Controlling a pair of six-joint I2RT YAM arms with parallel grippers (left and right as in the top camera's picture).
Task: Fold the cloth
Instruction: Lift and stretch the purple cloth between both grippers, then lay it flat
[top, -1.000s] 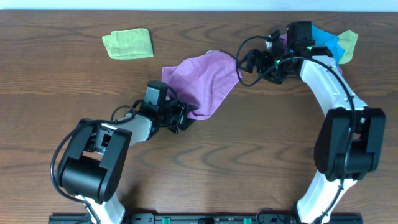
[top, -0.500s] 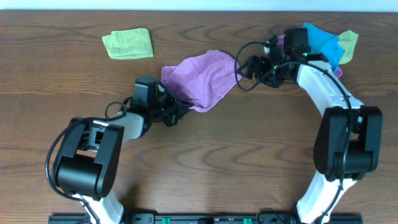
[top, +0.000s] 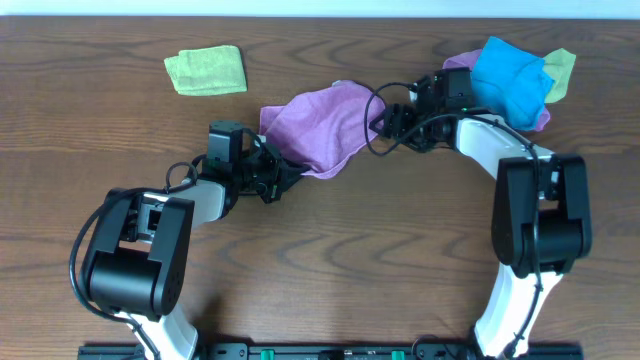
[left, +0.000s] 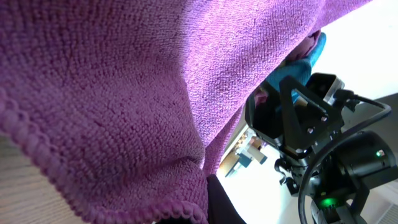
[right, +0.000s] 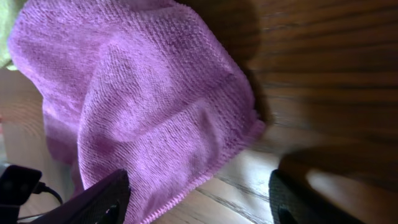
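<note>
The purple cloth sits bunched up, right of the green rag. The left gripper pinches its corner; the right gripper is closing on the cloth's other end. I reckon a one-sided pull could drag it crooked.

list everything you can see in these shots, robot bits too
purple cloth: 1, purple, table centre, between the grippers
green cloth: 1, lime green, folded, far left
blue cloth: 1, blue, far right, on top of a pile
second purple cloth: 1, purple, under the blue one
yellow-green cloth: 1, yellow-green, right of the blue one
table: 1, dark brown wood
left gripper: 1, black, clamped on the purple cloth's near corner
right gripper: 1, black, open at its right edge
</note>
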